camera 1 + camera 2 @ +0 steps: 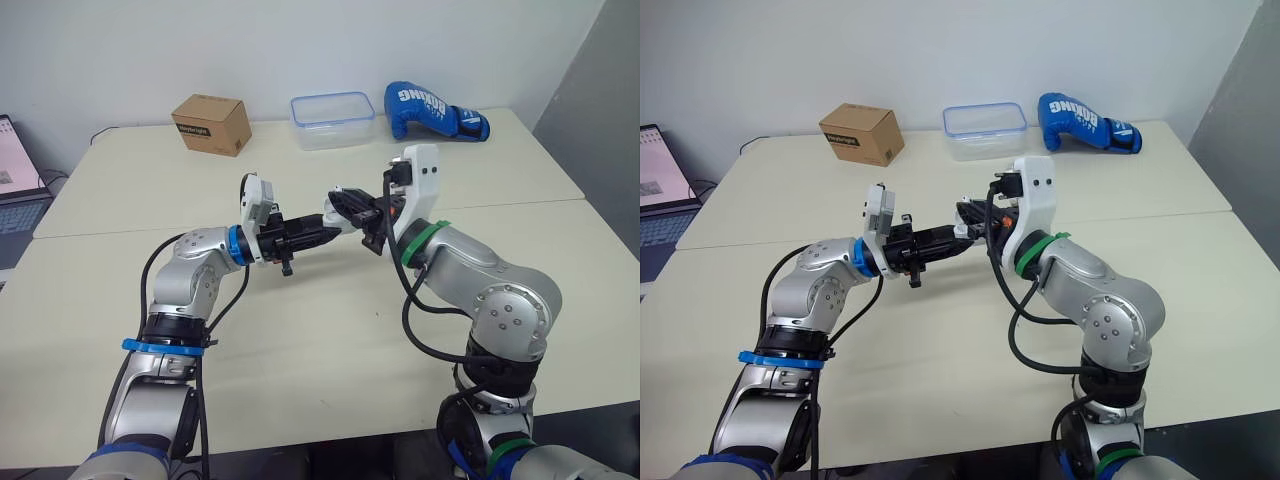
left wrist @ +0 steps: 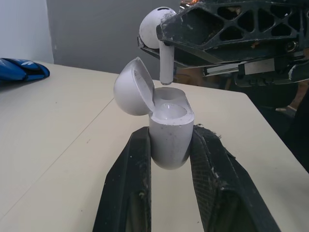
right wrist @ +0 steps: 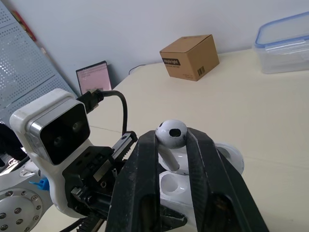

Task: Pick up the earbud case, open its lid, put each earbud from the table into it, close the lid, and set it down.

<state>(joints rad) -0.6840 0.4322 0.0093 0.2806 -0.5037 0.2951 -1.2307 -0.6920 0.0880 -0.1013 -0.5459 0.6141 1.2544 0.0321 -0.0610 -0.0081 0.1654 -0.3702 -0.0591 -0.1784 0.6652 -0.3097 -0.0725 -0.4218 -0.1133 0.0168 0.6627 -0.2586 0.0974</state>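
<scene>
The left gripper (image 2: 171, 145) is clamped on the body of a white earbud case (image 2: 166, 121), holding it upright with its lid (image 2: 133, 89) hinged open. Just above the case's opening, the right gripper (image 3: 172, 141) pinches a white earbud (image 2: 157, 29), its stem pointing down into the case.

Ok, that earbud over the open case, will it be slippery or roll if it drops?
Probably slippery: the earbud looks smooth and glossy, pinched at its rounded head by the right gripper. Likely light, being so small. If dropped, that round head could let it roll.
</scene>
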